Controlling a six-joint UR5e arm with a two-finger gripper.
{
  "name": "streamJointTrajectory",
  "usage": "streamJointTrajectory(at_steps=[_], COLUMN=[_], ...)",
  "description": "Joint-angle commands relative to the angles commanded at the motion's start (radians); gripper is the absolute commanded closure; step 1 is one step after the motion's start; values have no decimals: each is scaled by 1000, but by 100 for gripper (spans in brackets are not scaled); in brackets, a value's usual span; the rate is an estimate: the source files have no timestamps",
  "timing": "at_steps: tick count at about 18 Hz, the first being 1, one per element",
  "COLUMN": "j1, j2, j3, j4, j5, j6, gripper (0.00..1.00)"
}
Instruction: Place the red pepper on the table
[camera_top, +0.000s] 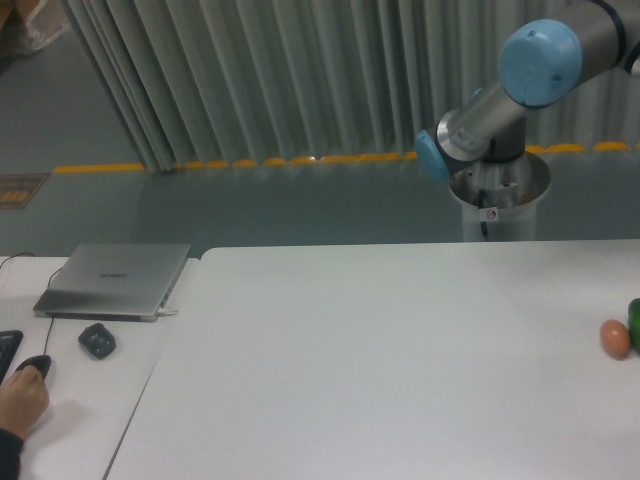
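Gripper out of frame, so spread of jaws not readable; only arm (520, 90) visible at upper right, grey tube links with pale blue joint caps, folded above its round base behind the far edge of the white table (380, 370). Red pepper nowhere visible, so its position against the end effector and its look cannot be told. At table's right edge, small orange-brown egg-like ball (615, 338) just beside a dark green item (635, 322) cut by the frame; on side desk (70, 420) at left, closed laptop (115, 280), dark puck-like object (97, 341), hand (22, 398) on mouse (33, 366).
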Motion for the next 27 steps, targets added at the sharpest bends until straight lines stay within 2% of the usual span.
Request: streamJointTrajectory(at_steps=[6,13,17,27], j1=[2,0,-3,-18], j2=[-44,-52,-67,-81], j3=[14,15,15,31], j4=[18,21,44,44], j5=[0,0,0,2], j6=[-8,-16,-19,-34], gripper=[0,0,0,0])
